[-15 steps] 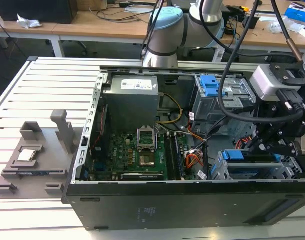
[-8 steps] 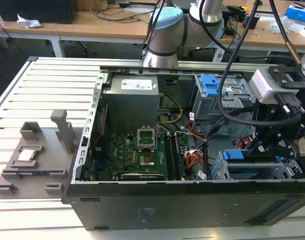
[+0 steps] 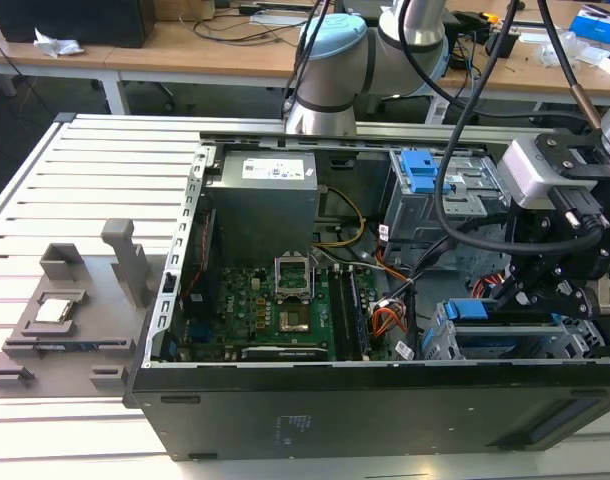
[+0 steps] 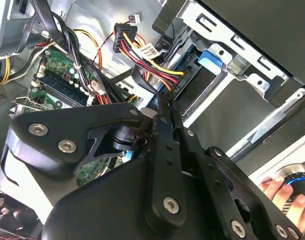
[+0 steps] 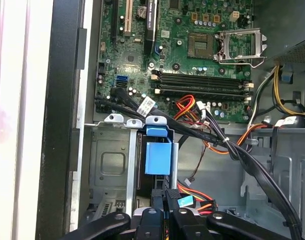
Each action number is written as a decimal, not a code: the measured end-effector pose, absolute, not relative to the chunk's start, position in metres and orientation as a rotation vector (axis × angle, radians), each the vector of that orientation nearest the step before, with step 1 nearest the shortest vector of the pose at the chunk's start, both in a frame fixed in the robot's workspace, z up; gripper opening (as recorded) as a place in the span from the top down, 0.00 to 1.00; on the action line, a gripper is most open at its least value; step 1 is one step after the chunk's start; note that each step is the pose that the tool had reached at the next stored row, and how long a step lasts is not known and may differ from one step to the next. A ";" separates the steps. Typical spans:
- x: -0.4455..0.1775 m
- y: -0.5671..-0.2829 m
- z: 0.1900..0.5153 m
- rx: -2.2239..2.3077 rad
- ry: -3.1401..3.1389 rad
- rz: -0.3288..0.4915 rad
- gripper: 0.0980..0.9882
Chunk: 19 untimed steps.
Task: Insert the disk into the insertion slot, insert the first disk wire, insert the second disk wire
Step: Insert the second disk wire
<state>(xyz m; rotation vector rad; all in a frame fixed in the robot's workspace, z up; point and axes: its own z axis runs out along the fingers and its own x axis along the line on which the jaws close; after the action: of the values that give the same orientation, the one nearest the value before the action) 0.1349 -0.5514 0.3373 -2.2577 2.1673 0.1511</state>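
Observation:
The disk (image 3: 505, 337), framed by its blue carrier (image 5: 158, 150), lies inside the insertion slot (image 3: 437, 342), a low grey metal cage at the case's front corner on the exterior view's right. My gripper (image 3: 525, 290) hangs just over the disk's middle. In the second wrist view the gripper (image 4: 162, 103) has its fingers pressed together on a black connector (image 4: 171, 84) with red, yellow and black wires, right at the disk's edge beside the blue tab (image 4: 213, 60). In the first wrist view the fingertips (image 5: 171, 196) meet below the carrier, next to the coloured wires (image 5: 193, 201).
A taller grey bay with a blue latch (image 3: 423, 172) stands behind the slot. Loose cable bundles (image 5: 227, 145) cross between motherboard (image 3: 285, 310) and slot. The power supply (image 3: 262, 205) fills the back corner. A person's hand (image 4: 283, 192) rests outside the case. A grey fixture (image 3: 65, 315) sits on the table.

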 end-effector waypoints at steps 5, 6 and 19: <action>0.135 -0.551 0.339 -2.258 2.168 0.150 0.79; 0.135 -0.551 0.342 -2.258 2.168 0.150 0.79; 0.135 -0.547 0.386 -2.260 2.170 0.146 0.99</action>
<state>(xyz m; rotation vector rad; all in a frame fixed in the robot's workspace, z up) 0.1348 -0.5474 0.3860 -2.2604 2.1702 0.1458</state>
